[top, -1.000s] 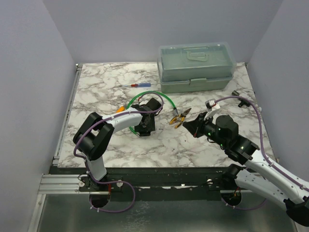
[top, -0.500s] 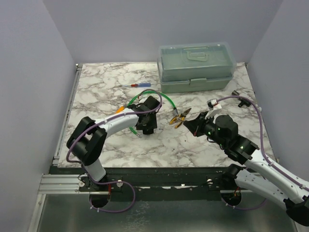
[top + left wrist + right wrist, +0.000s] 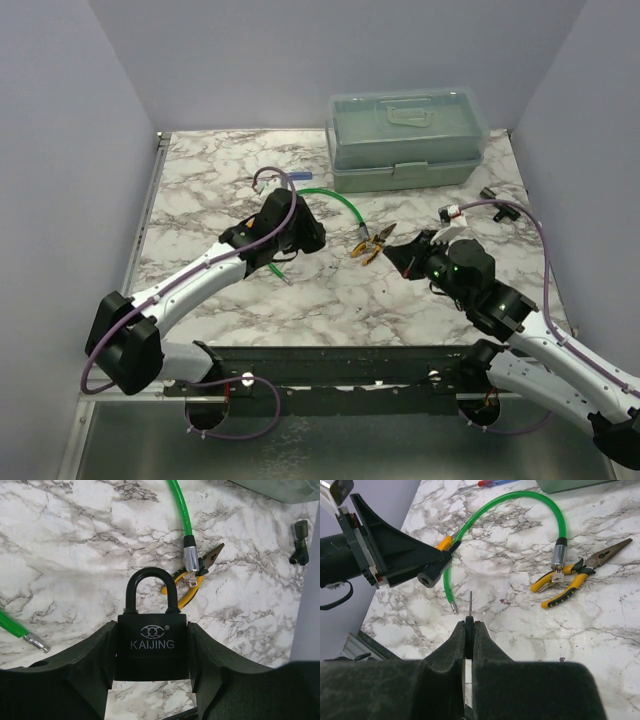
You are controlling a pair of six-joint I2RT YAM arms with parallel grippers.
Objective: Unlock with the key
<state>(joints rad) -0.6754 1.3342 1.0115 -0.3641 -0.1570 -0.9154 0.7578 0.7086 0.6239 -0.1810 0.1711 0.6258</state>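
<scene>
Your right hand (image 3: 469, 626) pinches the key (image 3: 470, 604), likely light, stiff and slippery, by its head; your left hand (image 3: 153, 656) clamps the padlock (image 3: 152, 641)

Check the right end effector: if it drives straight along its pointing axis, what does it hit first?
Probably bare table just past the key tip, then the green cable. The left end effector holding the padlock sits left of that line. Depth unclear.
</scene>
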